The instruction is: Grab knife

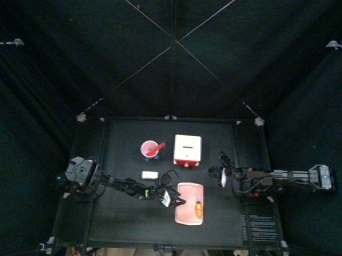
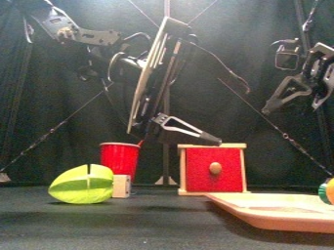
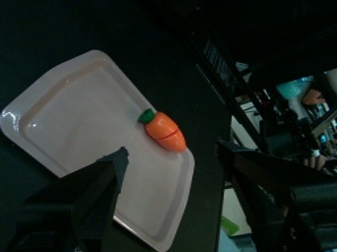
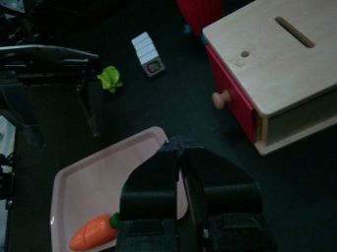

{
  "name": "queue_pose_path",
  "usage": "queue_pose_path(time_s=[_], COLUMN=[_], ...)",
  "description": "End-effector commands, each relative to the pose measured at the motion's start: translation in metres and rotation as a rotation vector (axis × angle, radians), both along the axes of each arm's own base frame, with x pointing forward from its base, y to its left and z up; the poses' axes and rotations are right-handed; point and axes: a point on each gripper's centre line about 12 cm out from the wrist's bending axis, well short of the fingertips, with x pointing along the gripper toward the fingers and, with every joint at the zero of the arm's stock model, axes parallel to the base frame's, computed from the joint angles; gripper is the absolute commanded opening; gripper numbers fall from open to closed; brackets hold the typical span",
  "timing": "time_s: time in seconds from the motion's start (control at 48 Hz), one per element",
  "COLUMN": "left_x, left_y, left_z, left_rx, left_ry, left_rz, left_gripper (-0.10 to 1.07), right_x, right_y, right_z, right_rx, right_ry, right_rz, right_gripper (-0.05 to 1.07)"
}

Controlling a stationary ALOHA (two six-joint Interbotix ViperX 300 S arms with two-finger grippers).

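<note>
"Well, how do your two claws stand?"

"My left claw (image 3: 171, 156) is spread wide, with nothing between its jaws. It hangs over the pink tray (image 3: 66, 118), and from its wrist I look at a slant at the toy carrot (image 3: 165, 130) lying on that tray, close to one long edge."

"And the other one?"

"My right claw (image 4: 179, 154) is closed tight, jaw against jaw, and it has hold of nothing. It hangs high over the black table (image 1: 120, 130), near a corner of the tray and just beside the box (image 4: 283, 69) (the one with a pale wooden top with a slot, red sides and a round knob)."

"So where is the knife?"

"Honestly, I cannot tell. No view shows me anything that I can call a knife with any certainty. From above there is a small pale speck at the tray's left edge, but it is too small for me to name."

"What else is on the table?"

"A red cup (image 2: 120, 156) stands just left of the box, toward the back. In front of the cup, seen from the table's edge, lies a green toy (image 2: 81, 184), and a small row of white blocks (image 4: 148, 54) sits close beside it. The tray lies nearer the front edge than the box does."
</note>
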Motion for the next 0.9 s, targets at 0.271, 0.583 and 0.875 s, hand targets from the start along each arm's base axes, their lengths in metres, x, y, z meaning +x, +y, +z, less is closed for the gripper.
queue_pose_path(time_s=[0.271, 0.583, 0.875], left_x=[-0.053, -0.088, -0.143], left_y=[0.009, 0.031, 0.066], left_z=[0.056, 0.079, 0.089], left_rx=[0.159, 0.447, 0.438], left_ry=[-0.120, -0.204, -0.242], left_rz=[-0.100, -0.159, -0.032], left_gripper=[1.01, 1.01, 1.01], right_x=[0.004, 0.012, 0.022], right_y=[-0.002, -0.014, -0.024], right_z=[0.007, 0.022, 0.033], right_rx=[-0.002, -0.005, 0.012], right_ry=[-0.019, -0.068, -0.126], right_rz=[-0.007, -0.042, -0.062], right_gripper=[0.08, 0.08, 0.08])
